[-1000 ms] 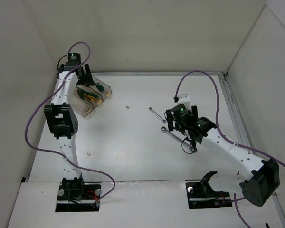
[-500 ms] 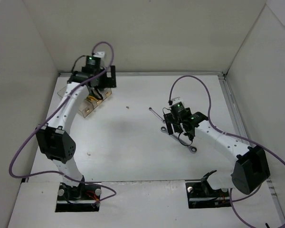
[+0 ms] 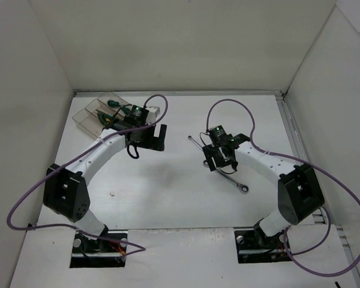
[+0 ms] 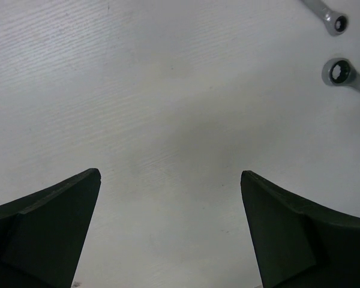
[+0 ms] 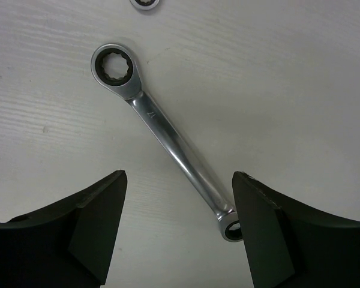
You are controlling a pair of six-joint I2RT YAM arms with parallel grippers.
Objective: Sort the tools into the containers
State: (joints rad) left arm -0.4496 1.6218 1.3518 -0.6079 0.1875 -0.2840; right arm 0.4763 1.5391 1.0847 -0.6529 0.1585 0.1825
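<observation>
The three joined clear bins (image 3: 91,115) stand at the back left, with a green-handled screwdriver (image 3: 116,106) and yellow pliers (image 3: 106,119) inside. My left gripper (image 3: 154,137) is open and empty over bare table, right of the bins (image 4: 171,174). Two silver wrenches lie mid-table: a slim one (image 3: 195,143) and a ratchet wrench (image 3: 235,182). My right gripper (image 3: 217,158) is open just above the ratchet wrench (image 5: 162,129), which lies slantwise between the fingers (image 5: 180,177), its small end close by the right fingertip. Both wrenches' ring ends show in the left wrist view (image 4: 338,72).
White walls close in the table on the left, back and right. A small speck (image 3: 161,135) lies beside the left gripper and another (image 3: 111,193) near the left arm. The second wrench's end (image 5: 145,3) lies just beyond the ratchet wrench's ring end.
My left arm has swung away from the bins, right and toward the table's middle. My right gripper has come down over the ratchet wrench.
</observation>
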